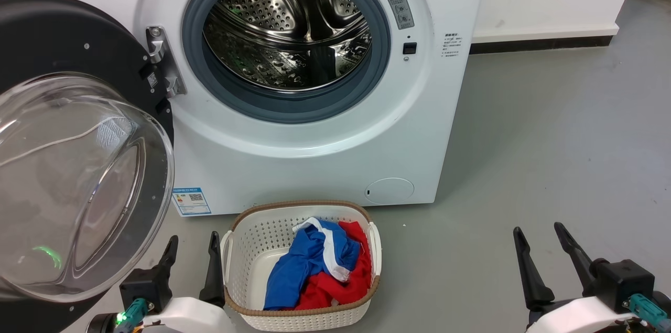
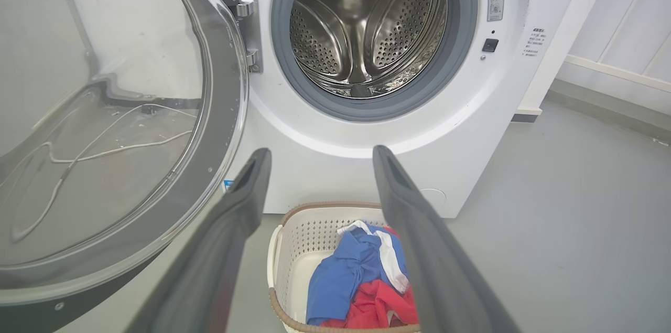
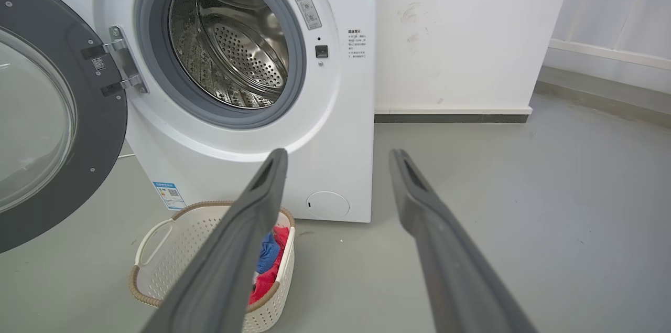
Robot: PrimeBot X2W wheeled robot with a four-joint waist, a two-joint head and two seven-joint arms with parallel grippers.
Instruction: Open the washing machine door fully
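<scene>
No word or number can be read, as all print is too small. On the machine front, a grey sticker carries a red warning triangle and small pictograms. Near it stands a block of tiny print. The blue label low down has a QR code. The door bears a small code sticker.

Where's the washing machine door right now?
In the head view the washing machine door stands swung open at the left, hinged beside the drum opening, above the left gripper and left of the laundry basket.
</scene>
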